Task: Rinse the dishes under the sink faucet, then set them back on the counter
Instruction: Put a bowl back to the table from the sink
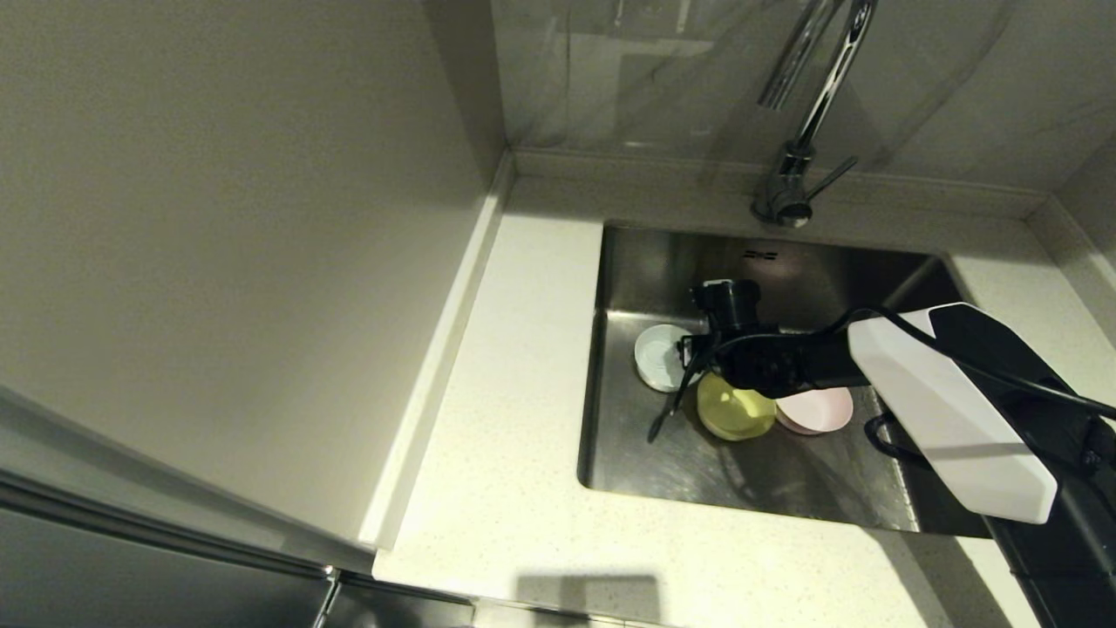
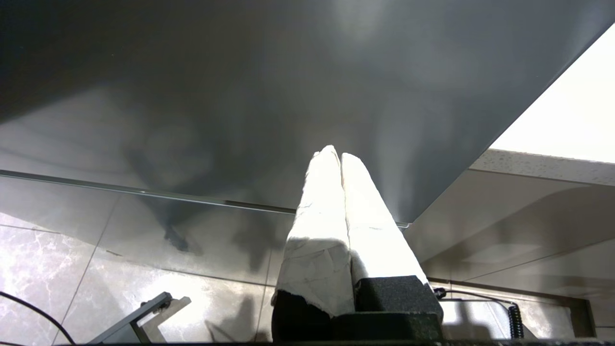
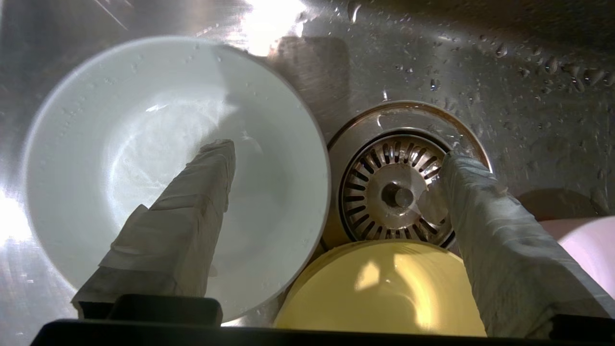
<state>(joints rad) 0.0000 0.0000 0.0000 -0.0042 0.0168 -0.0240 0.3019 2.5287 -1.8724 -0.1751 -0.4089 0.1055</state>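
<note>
We have the right claw spread wide, one finger over the white bowl, the other past its rim over the drain; the left claw is pressed together, parked.

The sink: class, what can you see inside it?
Inside the sink lie a white bowl, a yellow bowl and a pink bowl, beside the drain strainer. The open right gripper and its arm cover part of each bowl.

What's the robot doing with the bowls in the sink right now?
Right gripper open, low in sink, one finger over white bowl. Nothing held. Yellow bowl and pink bowl close beside. Left gripper shut, parked away.
</note>
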